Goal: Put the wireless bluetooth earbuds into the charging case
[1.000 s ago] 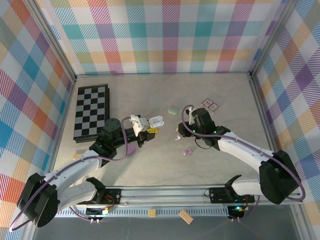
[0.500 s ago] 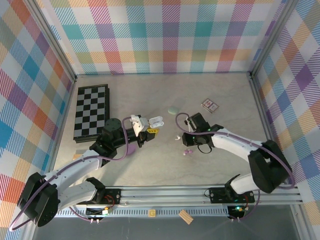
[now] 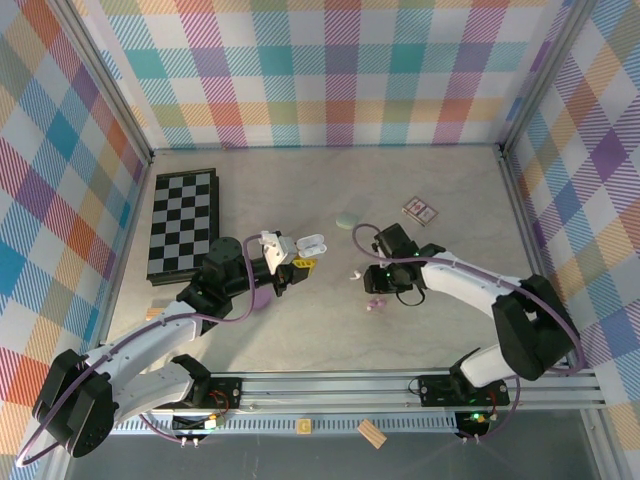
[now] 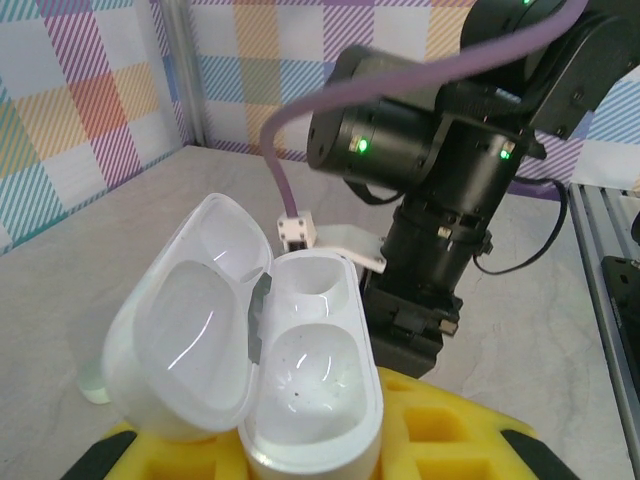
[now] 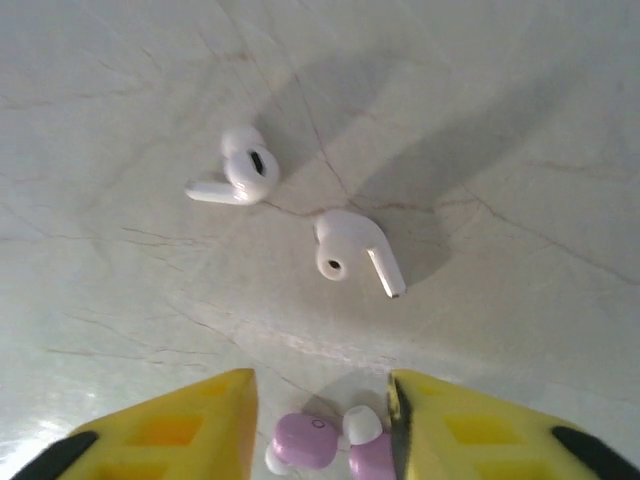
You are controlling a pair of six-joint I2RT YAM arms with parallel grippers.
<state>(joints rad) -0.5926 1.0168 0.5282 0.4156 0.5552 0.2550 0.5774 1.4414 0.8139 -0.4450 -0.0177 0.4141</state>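
My left gripper point(image 3: 291, 262) is shut on the base of a white charging case point(image 3: 313, 242), which it holds above the table with the lid hinged open. In the left wrist view the case point(image 4: 305, 385) shows two bare wells, its lid point(image 4: 185, 335) lying to the left. My right gripper point(image 5: 320, 420) hangs open just over two lilac earbuds point(image 5: 312, 442), which lie between its yellow fingers point(image 5: 170, 425). Two white earbuds lie apart on the table beyond them, one point(image 5: 240, 172) to the left and one point(image 5: 350, 248) nearer. From above, the white earbuds point(image 3: 354, 272) are left of the right gripper point(image 3: 373, 292).
A chessboard point(image 3: 183, 222) lies at the left. A pale green case point(image 3: 346, 220) and a small patterned card point(image 3: 420, 210) sit behind the right arm. A wooden block point(image 3: 372, 433) rests by the front rail. Checked walls close in three sides.
The right wrist has drawn in and dropped toward the table by the earbuds, and its jaws have opened. The left arm has kept the open case nearly still.
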